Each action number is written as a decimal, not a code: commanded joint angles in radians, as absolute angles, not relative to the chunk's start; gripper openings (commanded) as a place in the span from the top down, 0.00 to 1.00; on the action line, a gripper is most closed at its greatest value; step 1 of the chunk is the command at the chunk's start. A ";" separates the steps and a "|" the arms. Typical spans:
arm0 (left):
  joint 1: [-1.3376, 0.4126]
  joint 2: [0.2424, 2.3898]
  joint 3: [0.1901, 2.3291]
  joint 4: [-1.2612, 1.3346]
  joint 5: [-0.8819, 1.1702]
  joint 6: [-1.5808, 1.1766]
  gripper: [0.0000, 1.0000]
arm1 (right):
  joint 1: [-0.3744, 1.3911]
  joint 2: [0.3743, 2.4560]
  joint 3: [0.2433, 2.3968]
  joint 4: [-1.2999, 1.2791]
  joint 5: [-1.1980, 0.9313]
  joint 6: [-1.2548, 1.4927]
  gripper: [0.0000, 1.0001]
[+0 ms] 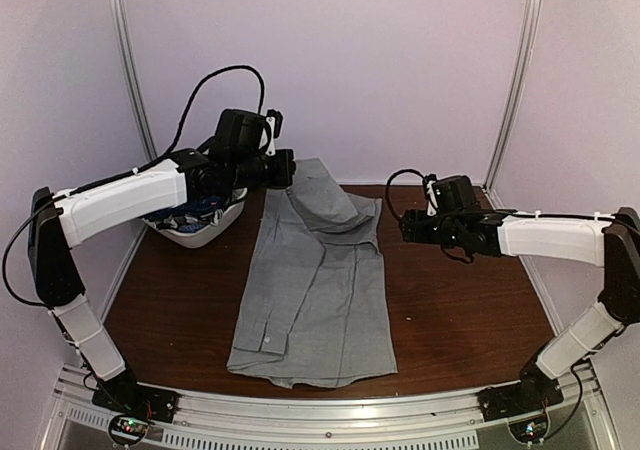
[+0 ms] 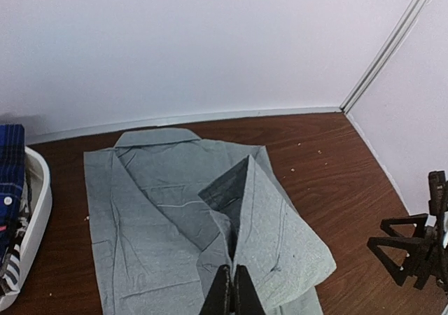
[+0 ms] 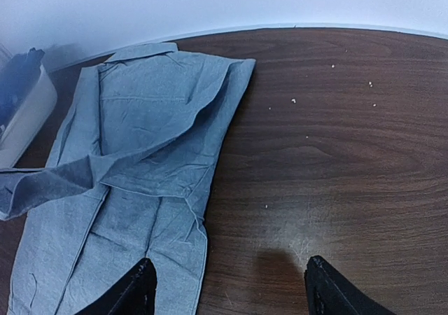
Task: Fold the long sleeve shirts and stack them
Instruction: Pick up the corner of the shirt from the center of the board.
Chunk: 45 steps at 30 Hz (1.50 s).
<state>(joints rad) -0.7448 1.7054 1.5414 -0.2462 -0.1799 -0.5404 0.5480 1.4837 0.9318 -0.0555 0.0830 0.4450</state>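
Grey shirt (image 1: 315,290) lies flat on the table (image 1: 470,310), hem nearest the arm bases and collar at the far end. Right gripper (image 3: 229,273) hovers just right of the shirt's upper half, fingers spread wide, holding nothing. Left gripper (image 2: 232,287) is over the shirt's far part, fingers pinched on a raised fold, probably a sleeve. White basket (image 2: 38,203) sits left of the collar with a plaid shirt (image 2: 10,161) inside.

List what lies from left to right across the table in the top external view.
White basket → grey shirt → right gripper. The left gripper, pinching a fold of the shirt, overlaps it and is left out.
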 commanded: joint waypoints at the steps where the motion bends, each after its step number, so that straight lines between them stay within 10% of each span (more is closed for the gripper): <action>1: -0.725 1.677 1.504 -0.261 -0.265 -0.604 1.00 | 0.549 1.522 0.926 -0.048 0.042 0.465 0.27; 45: -0.617 1.749 1.654 -0.241 -0.251 -0.501 1.00 | 1.228 1.501 0.753 -0.527 -0.005 0.994 0.52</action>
